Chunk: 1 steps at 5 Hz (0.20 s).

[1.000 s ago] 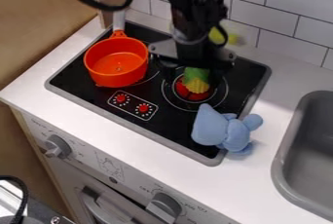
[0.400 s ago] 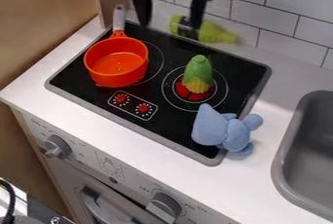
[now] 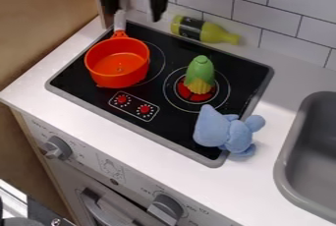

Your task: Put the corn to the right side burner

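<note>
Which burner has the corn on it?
The right burner, nearer the sink: the corn sits on its red middle. The left burner has the orange pot instead.

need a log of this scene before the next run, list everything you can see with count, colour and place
corn: one, green husk with yellow kernels, on the right burner
right burner: one, red centre with white rings, right half of the stovetop
pot: one, orange with grey handle, left half of the stovetop
stovetop: one, black with grey rim, set in the counter
soft toy: one, light blue, over the stovetop's near right corner
bottle: one, yellow-green with black label, lying behind the stovetop by the tiles
sink: one, grey, right edge
counter: one, white, around stovetop and sink
oven knobs: two, grey, on the front panel
gripper: one, black, fingers apart, top edge
</note>
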Available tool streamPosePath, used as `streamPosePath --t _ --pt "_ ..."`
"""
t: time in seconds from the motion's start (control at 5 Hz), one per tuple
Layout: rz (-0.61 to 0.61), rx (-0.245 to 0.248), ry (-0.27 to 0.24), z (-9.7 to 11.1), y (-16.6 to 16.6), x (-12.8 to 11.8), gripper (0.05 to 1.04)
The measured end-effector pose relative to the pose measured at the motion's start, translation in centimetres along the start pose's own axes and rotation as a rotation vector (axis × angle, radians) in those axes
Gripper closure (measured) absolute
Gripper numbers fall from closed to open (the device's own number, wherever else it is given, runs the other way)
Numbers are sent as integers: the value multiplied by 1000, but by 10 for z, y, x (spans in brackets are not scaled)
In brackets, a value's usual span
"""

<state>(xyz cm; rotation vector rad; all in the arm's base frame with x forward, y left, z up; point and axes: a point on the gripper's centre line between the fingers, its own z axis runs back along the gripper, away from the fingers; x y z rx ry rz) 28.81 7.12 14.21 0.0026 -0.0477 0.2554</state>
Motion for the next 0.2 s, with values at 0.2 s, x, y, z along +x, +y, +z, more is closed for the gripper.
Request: streamPosePath --t 0.2 --pt "-40 2 17 0 19 -3 90"
